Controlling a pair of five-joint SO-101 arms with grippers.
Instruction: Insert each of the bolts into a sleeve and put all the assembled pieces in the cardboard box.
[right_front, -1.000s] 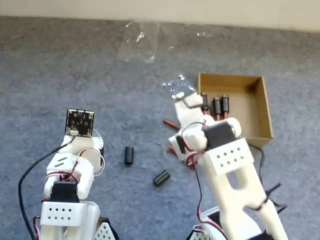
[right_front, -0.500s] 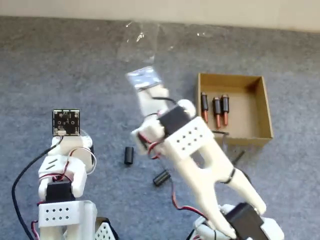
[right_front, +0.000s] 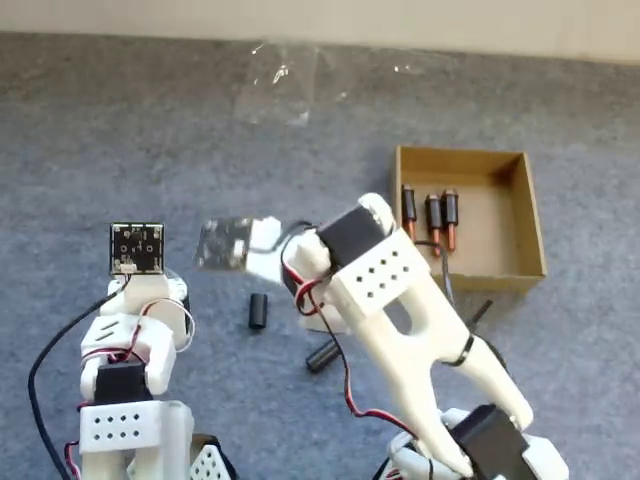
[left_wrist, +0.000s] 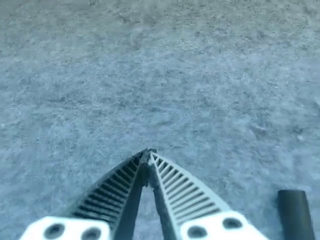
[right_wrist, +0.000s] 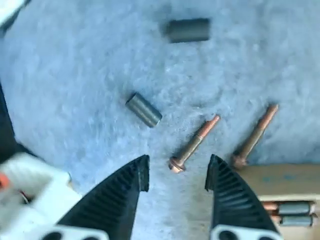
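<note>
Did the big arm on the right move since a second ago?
Yes. The right arm swung left across the table, away from the cardboard box.

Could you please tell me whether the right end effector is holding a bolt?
No, the right end effector is open and empty, and the nearest bolt lies loose on the grey carpet.

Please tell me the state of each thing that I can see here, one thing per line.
Left pincer: shut, holding nothing.
Right pincer: open, empty.
Two sleeves: lying empty on the table.
Two bolts: lying loose, not inserted.
Cardboard box: open, holding three assembled pieces.
</note>
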